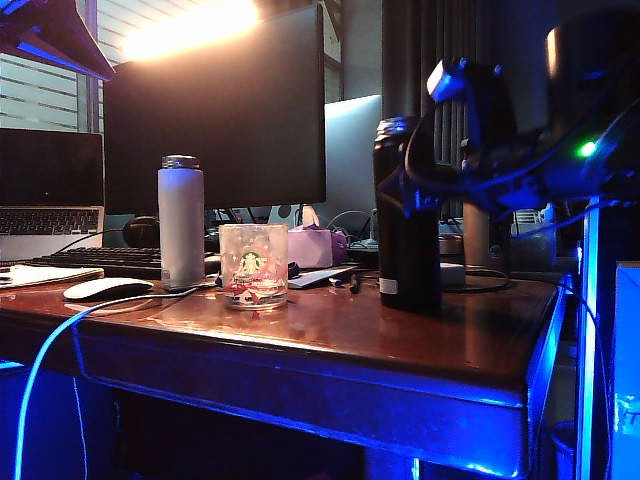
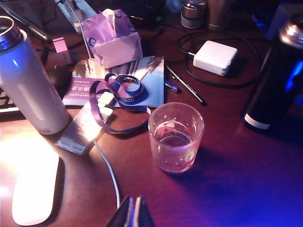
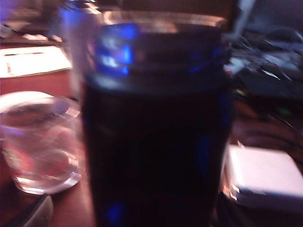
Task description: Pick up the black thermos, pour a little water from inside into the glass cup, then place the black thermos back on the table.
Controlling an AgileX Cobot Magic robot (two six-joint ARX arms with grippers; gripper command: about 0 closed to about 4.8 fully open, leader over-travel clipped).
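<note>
The black thermos [image 1: 408, 215] stands upright on the table [image 1: 350, 340], right of the glass cup [image 1: 253, 265]. My right gripper [image 1: 402, 190] reaches in from the right at the thermos's upper body and is open, its jaws either side of it. In the right wrist view the thermos [image 3: 156, 132] fills the frame, and one fingertip [image 3: 33, 215] shows clear of its side near the glass cup [image 3: 40, 142]. My left gripper [image 2: 133, 213] hangs shut and empty above the table, short of the glass cup [image 2: 175, 137]. The thermos [image 2: 277, 80] stands beyond that cup.
A white bottle [image 1: 181, 220] and a white mouse [image 1: 105, 289] stand left of the cup. Behind are a keyboard [image 1: 100, 262], a monitor [image 1: 215, 110], a purple tissue pack [image 2: 116, 38], a booklet with a lanyard [image 2: 118, 87], a pen [image 2: 187, 87] and a white power adapter [image 2: 215, 56].
</note>
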